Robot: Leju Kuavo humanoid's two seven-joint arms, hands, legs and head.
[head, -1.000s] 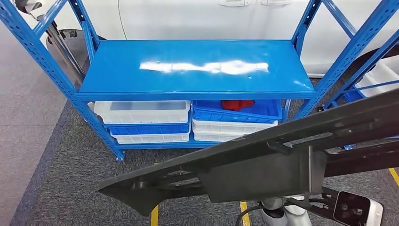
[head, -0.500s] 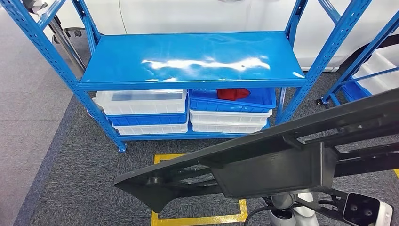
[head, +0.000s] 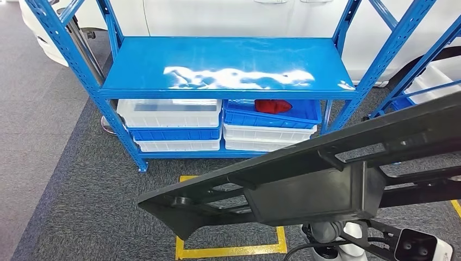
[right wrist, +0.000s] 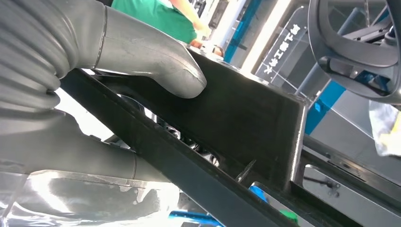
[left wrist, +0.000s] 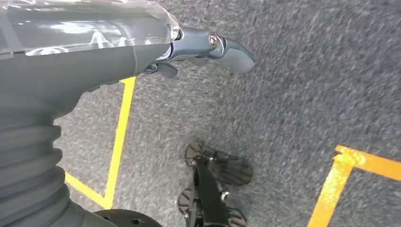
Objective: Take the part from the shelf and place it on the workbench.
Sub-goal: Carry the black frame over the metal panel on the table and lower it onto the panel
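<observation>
My right hand (right wrist: 118,61) grips the long part (head: 304,185) (left hand (left wrist: 208,49) hangs empty, fingers apart); turning, it may hit the shelf (head: 228,70).

Whole head view shifted: camera moved. Shelf (head: 225,70) sits further toward 12 o'clock; yellow floor marking (head: 231,247) exposed at 6 o'clock beneath part (head: 304,185).

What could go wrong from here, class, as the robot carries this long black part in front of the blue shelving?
1. The long black part sticks out well to the left of the right hand holding it, so its pointed end could tip down or slip.
2. Carried close to the blue shelf, that end could strike an upright during a turn.
3. The left hand hangs over the floor and gives the part no support.
</observation>
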